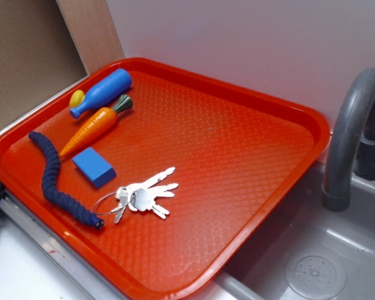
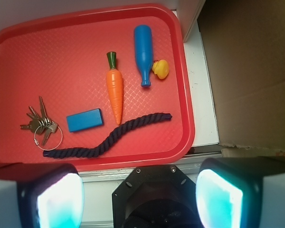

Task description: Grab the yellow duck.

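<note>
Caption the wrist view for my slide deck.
Open tool above a red tray; yellow duck beside the blue bottle toy.

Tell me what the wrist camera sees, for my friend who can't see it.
A red tray holds a small yellow duck beside a blue bottle toy, an orange carrot, a blue block, keys and a dark rope. The open claw hangs outside the tray's near edge.

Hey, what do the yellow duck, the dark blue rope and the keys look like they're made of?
Yellow duck: likely smooth glossy plastic or rubber, going by its even color and slight sheen. Dark blue rope: braided fabric cord, matte, with a visible twisted weave. Keys: metal, silvery and reflective, on a thin wire ring.
</note>
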### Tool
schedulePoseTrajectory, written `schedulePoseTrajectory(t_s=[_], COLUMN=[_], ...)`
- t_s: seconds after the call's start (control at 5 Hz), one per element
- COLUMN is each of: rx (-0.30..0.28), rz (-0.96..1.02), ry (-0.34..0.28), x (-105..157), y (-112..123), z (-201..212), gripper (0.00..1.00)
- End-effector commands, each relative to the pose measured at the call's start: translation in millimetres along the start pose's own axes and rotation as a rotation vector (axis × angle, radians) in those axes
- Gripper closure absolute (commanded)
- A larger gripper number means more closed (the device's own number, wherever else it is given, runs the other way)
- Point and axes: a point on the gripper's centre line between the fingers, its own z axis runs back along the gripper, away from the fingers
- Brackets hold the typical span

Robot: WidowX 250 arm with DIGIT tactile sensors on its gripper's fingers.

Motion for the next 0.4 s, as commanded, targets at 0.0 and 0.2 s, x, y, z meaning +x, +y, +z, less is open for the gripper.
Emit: schedulePoseTrajectory(t_s=[0.0,0.2], rx=[0.000,0.050], rz=[0.000,-0.021], ry=[0.000,-0.009], x=[0,48], y=[0,6], z=[0,-17], gripper=[0.00,0.00])
